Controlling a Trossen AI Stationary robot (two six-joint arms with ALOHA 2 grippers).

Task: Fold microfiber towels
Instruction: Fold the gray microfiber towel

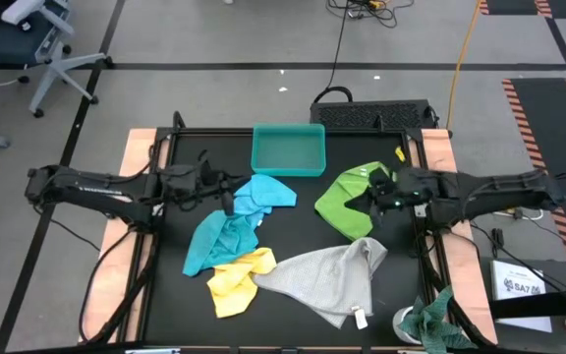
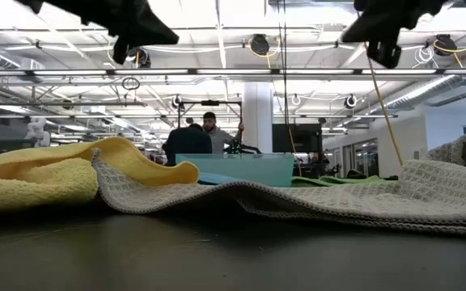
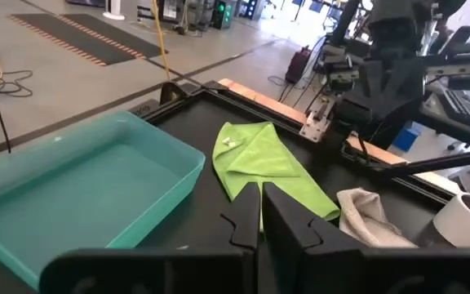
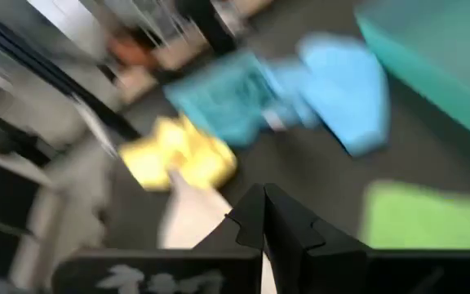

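Five microfiber towels lie loose on the black table (image 1: 165,285). A lime green towel (image 1: 347,202) sits folded near the right side. A light blue towel (image 1: 263,195) and a turquoise towel (image 1: 219,241) lie crumpled left of centre. A yellow towel (image 1: 239,280) and a pale grey towel (image 1: 327,280) lie nearer the front edge, overlapping. We judge them all soft, light and limp, likely to sag and bunch, so a corner or hem is the best place to pinch.

Our left gripper (image 3: 261,214) hovers over the light blue towel, fingers closed together and empty. Our right gripper (image 4: 263,216) hangs over the lime green towel, fingers also pressed together, holding nothing.

A teal tray (image 1: 288,149) stands behind the towels. The right wrist view is smeared, and the heaps hide their own corners.
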